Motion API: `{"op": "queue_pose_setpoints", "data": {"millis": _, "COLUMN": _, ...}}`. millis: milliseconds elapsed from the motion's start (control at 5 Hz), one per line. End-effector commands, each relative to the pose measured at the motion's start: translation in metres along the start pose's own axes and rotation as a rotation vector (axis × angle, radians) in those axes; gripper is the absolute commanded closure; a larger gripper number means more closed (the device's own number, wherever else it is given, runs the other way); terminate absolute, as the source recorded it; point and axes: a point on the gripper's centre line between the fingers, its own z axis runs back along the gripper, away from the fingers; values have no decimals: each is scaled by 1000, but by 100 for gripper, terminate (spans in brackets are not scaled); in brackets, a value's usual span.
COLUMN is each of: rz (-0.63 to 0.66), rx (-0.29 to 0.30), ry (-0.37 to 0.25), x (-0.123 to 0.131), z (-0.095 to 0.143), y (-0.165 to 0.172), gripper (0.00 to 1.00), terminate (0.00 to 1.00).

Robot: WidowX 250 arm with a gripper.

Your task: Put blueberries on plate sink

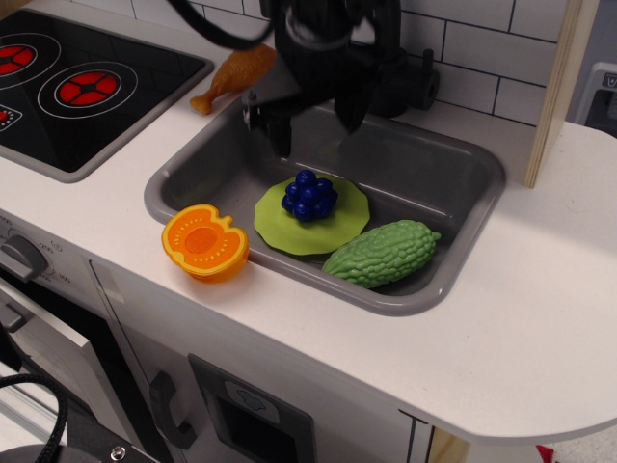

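The dark-blue blueberries point(309, 195) rest on the light-green plate point(289, 231), which lies in the grey sink point(453, 174) at its front left. My gripper point(310, 121) hangs open well above the berries, holding nothing, with one finger point(281, 125) at the left and the other at the right. The black arm rises out of the top of the frame and hides part of the faucet point(415, 87).
A bumpy green gourd point(381, 254) lies in the sink beside the plate. An orange half fruit point(203, 242) sits on the counter at the sink's front left rim. A toy chicken leg point(234, 75) lies behind the sink, the black stovetop point(77, 87) at the left.
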Motion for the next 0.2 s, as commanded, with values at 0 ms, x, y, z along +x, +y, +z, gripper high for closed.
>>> {"op": "queue_pose_setpoints", "data": {"millis": 0, "rz": 10, "rx": -37, "ry": -29, "x": 5, "z": 15, "y": 0, "gripper": 0, "terminate": 100}}
